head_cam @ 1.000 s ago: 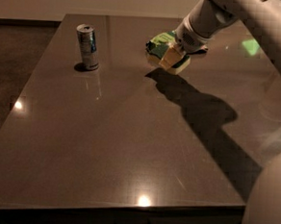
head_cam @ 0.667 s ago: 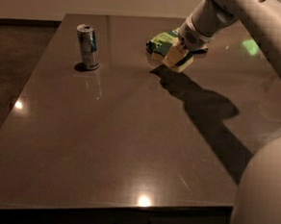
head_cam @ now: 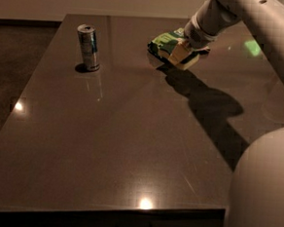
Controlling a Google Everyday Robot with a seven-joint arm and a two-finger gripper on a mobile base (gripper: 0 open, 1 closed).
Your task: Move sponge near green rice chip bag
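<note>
The green rice chip bag point(head_cam: 162, 41) lies crinkled on the dark table at the far right of the middle. My gripper point(head_cam: 181, 54) comes down from the upper right and sits low, right beside the bag's right edge. It is starting to open around the sponge point(head_cam: 190, 63), whose pale yellow foam shows under the fingers with a dark top edge behind. The sponge is at or just above the tabletop and touches or nearly touches the bag. The arm hides the bag's far right corner.
A silver-blue can point(head_cam: 88, 48) stands upright at the far left of the table point(head_cam: 130, 149). My arm's shadow runs down the right side. A pale rounded part of the robot point(head_cam: 263, 192) fills the lower right corner. The table's front edge is near the bottom.
The gripper with the sponge has sunk a little toward the table beside the bag, closing on its shadow. The bag and the can have not moved.
</note>
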